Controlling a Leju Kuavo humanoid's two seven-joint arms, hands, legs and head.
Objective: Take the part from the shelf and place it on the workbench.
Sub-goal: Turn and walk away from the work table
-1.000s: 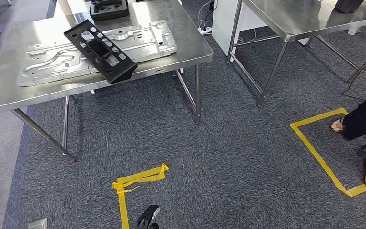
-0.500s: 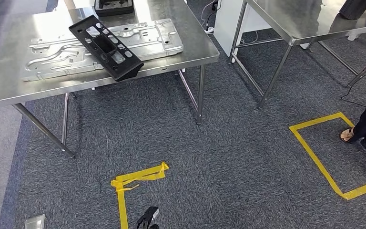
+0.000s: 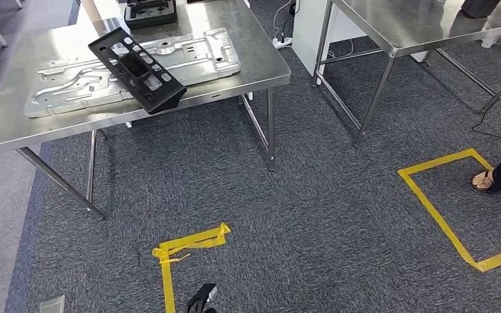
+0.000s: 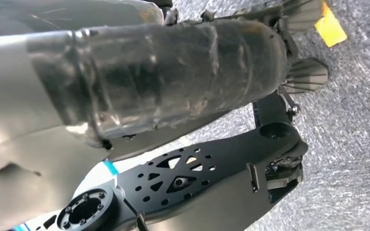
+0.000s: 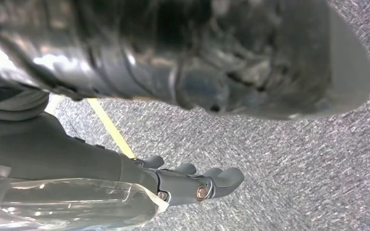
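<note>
Judging by how things lie, the placing step looks done: the black part (image 3: 137,68) rests on the workbench (image 3: 13,127), well ahead of and above both hands' fingers and out of their reach, lying slantwise across a silver stamped panel (image 3: 189,55) with one corner poking just past the bench's near edge. The left hand (image 4: 274,53) hangs low over the carpet with its ribbed fingertips (image 4: 308,76) apart and nothing between them. The right hand (image 5: 221,53) is in plain sight below a close dark blur, its grey fingers empty over the carpet. If another part is to be fetched, the next move calls for turning and walking toward the shelf, whose place I cannot tell from here; otherwise nothing remains but to stand clear. Around: a second black piece (image 3: 147,12) at the bench's far edge, another steel table (image 3: 417,26) to the right, a yellow tape corner (image 3: 189,242) on the carpet close ahead, and a taped square (image 3: 430,205) where a person's sandalled foot (image 3: 485,180) stands, the one thing to mind when stepping that way
</note>
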